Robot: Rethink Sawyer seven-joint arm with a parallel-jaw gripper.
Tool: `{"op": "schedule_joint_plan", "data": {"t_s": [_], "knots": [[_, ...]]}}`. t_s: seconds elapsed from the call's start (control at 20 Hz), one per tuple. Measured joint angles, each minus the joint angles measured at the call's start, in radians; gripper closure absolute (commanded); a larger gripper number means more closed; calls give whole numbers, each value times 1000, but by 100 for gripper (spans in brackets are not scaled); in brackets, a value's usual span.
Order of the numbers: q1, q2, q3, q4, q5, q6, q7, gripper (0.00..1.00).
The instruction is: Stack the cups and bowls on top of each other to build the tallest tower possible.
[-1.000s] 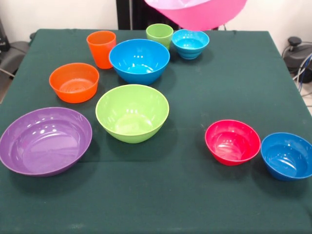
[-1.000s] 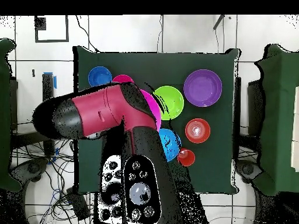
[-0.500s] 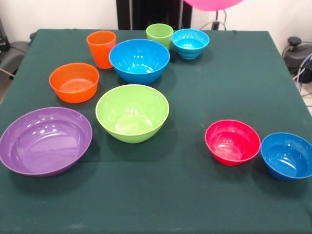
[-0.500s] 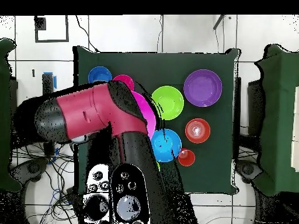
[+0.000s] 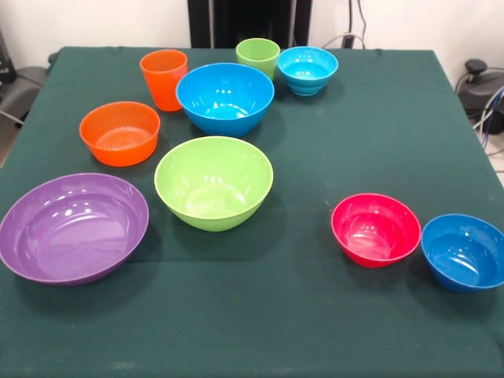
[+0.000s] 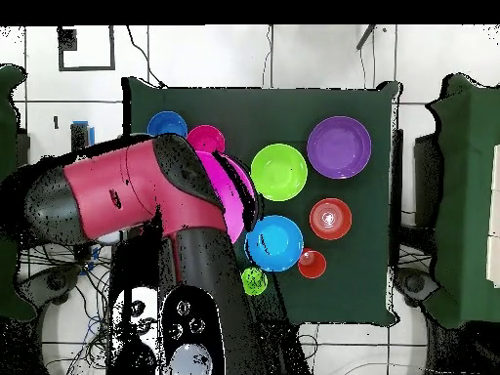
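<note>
Gone from the front view since the earlier frames is the pink bowl [image 6: 227,186], which showed at the top edge a second ago; overhead, it now shows only as a magenta crescent under the red arm [image 6: 127,190], which has swung further left. The gripper itself is beneath the arm, closed on the pink bowl.

On the green table [image 5: 354,142], nothing is stacked. The purple bowl [image 5: 72,227] sits at the near left, the lime bowl [image 5: 213,183] just beside it. The orange bowl [image 5: 120,133] lies behind the purple one. The large blue bowl [image 5: 225,98] stands between the orange cup [image 5: 164,79] and a small blue bowl [image 5: 307,70]. The green cup [image 5: 257,57] is behind them. The red bowl [image 5: 376,229] and another small blue bowl [image 5: 464,252] sit side by side at the near right.
</note>
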Motion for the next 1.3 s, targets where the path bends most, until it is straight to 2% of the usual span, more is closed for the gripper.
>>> {"op": "schedule_joint_plan", "data": {"t_s": [0.85,1.3], "knots": [[-15,0,-2,0,45,0,0,100],[-49,0,-2,0,67,0,0,100]]}}
